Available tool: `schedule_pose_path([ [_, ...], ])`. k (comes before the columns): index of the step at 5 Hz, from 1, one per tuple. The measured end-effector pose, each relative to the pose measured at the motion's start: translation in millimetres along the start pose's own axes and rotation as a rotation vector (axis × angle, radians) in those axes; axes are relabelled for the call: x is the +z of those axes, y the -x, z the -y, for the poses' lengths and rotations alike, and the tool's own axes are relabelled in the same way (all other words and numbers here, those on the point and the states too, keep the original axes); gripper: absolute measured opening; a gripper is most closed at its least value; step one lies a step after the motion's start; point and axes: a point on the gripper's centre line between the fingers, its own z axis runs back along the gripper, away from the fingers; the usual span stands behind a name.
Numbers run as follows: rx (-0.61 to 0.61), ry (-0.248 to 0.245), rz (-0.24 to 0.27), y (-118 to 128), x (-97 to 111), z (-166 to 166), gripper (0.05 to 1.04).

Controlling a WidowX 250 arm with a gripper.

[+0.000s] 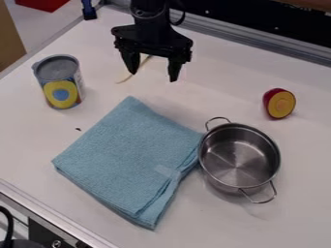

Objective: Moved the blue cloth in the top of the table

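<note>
I have the claw (153, 76) open at the far side of my view, its two fingers pointing down and spread well apart. It hangs toward the far rail, beyond the blue cloth (129, 157), which lies folded near the middle of the desk (297, 198), a little left of centre. The cloth sits askew to me: one corner points up toward the claw, another points left, and the lowest one reaches down toward the bottom of my view. Its folded layers show along the right and lower left edges, and a small paler tab (169, 170) sits near the right edge.

On its right side, the cloth comes up to the steel pot (239, 155); I think they touch there, though from this angle I can't swear to it. The pot stands upright, one wire handle toward the far side and the other toward me. Past it, farther back on the right, is a red-skinned half fruit (279, 104) with its yellow cut face turned my way.

Up on the left, the can (59, 82) stands upright near the desk's left edge, with a strip of bare white surface between it and the cloth. More bare surface runs between the cloth's left corner and the near metal rail (48, 213).
</note>
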Motion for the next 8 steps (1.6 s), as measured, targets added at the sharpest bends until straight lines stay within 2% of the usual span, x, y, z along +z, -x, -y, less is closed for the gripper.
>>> schedule_pose_path([
  [1, -0.002, -0.001, -0.037, 9, -9, 0, 0.999],
  [2, -0.057, 0.025, -0.074, 32, -6, -7, 1.000],
  [3, -0.094, 0.040, -0.100, 51, -1, -17, 0.949],
  [5, -0.156, 0.077, -0.162, 79, 0, -23, 0.375],
  [6, -0.155, 0.084, -0.192, 83, -7, -18, 0.157],
  [7, -0.143, 0.080, -0.207, 89, -15, -12, 0.054],
  [8, -0.131, 0.089, -0.252, 95, -26, -9, 0.052],
])
